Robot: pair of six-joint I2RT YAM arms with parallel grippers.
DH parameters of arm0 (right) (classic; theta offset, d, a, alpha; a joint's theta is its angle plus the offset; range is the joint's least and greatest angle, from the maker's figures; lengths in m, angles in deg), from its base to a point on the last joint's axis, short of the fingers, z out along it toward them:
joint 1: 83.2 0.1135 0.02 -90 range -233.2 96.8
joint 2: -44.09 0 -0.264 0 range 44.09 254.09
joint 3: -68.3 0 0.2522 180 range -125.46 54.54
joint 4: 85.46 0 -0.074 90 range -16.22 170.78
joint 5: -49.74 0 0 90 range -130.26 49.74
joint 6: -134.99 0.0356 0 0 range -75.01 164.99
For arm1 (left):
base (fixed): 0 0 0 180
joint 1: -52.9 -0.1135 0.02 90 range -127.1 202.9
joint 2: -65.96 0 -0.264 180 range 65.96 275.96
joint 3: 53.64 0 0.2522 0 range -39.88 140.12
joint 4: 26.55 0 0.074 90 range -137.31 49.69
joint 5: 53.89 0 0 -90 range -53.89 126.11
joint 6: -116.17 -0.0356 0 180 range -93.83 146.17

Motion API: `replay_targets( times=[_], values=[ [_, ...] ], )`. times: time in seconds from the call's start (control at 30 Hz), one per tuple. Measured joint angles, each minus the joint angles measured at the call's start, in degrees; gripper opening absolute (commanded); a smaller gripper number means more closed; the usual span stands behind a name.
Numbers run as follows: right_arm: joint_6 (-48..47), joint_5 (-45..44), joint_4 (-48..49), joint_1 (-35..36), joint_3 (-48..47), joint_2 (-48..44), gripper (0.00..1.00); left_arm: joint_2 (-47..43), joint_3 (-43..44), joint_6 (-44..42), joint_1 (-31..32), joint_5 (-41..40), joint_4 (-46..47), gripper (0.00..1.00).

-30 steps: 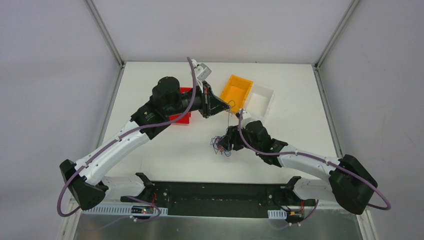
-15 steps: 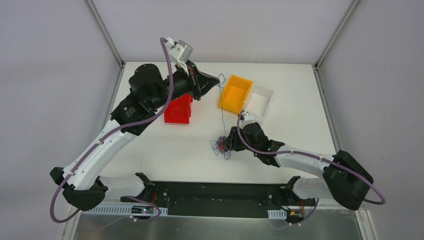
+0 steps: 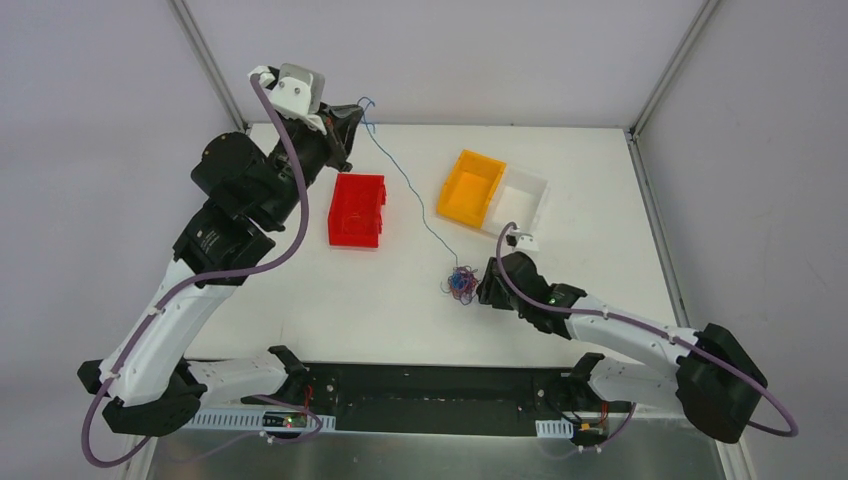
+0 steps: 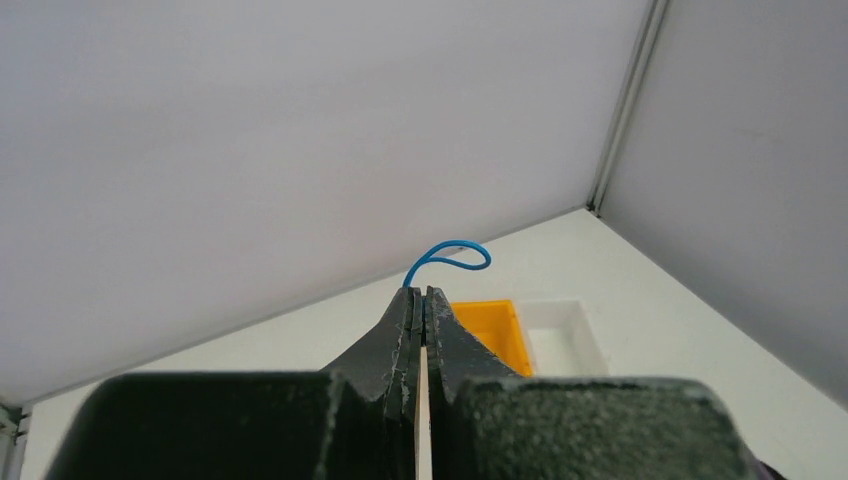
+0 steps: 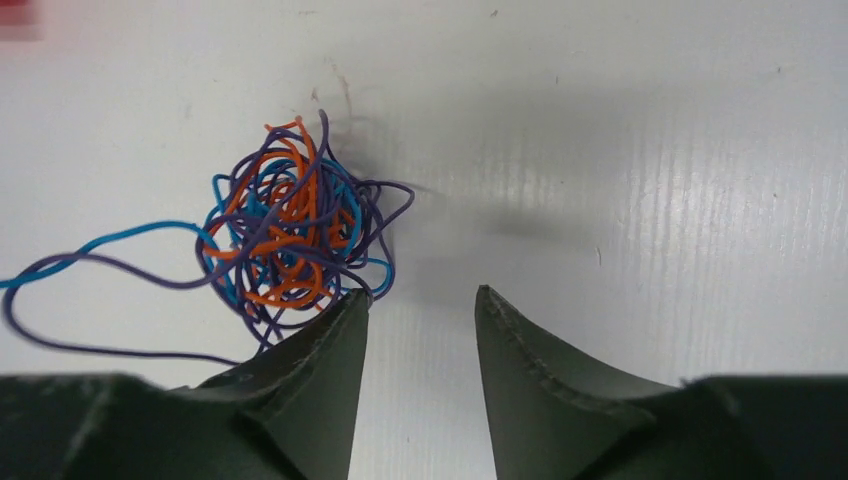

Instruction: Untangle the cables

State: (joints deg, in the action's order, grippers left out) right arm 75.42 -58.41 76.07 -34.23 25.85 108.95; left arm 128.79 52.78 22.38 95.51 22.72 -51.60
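Changed in the last half second: my left gripper (image 3: 356, 108) (image 4: 421, 292) has risen and swung from beside the orange bin (image 3: 452, 190) (image 4: 503, 335) to high over the table's (image 3: 300, 300) far edge, beyond the red bin (image 3: 340, 212). The blue cable (image 3: 405, 185) (image 4: 450, 250) it carries is now drawn out longer. The tangle (image 3: 461, 283) (image 5: 290, 245) has slid slightly toward my right gripper (image 3: 482, 290) (image 5: 420, 295) and bunched tighter. Left jaws: pressed together on the blue cable, a small loop standing past the tips. Right jaws: parted, nothing between them, low over the table, the left finger (image 5: 330, 350) touching the tangle's edge. Count: one tangle of blue, orange-red and purple strands near the table's middle; one blue cable running in a slack curve from it; three bins, one red, one orange, one white bin (image 3: 535, 195) (image 4: 590, 345) touching the orange.
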Motion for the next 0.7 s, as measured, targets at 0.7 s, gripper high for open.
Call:
replay_targets(
  times=[0.7],
  values=[
    [-21.3, 20.3, 7.2, 1.0, -16.0, 0.2, 0.72, -1.1, -4.0, 2.7, -0.3, 14.8, -0.2, 0.00]
  ],
)
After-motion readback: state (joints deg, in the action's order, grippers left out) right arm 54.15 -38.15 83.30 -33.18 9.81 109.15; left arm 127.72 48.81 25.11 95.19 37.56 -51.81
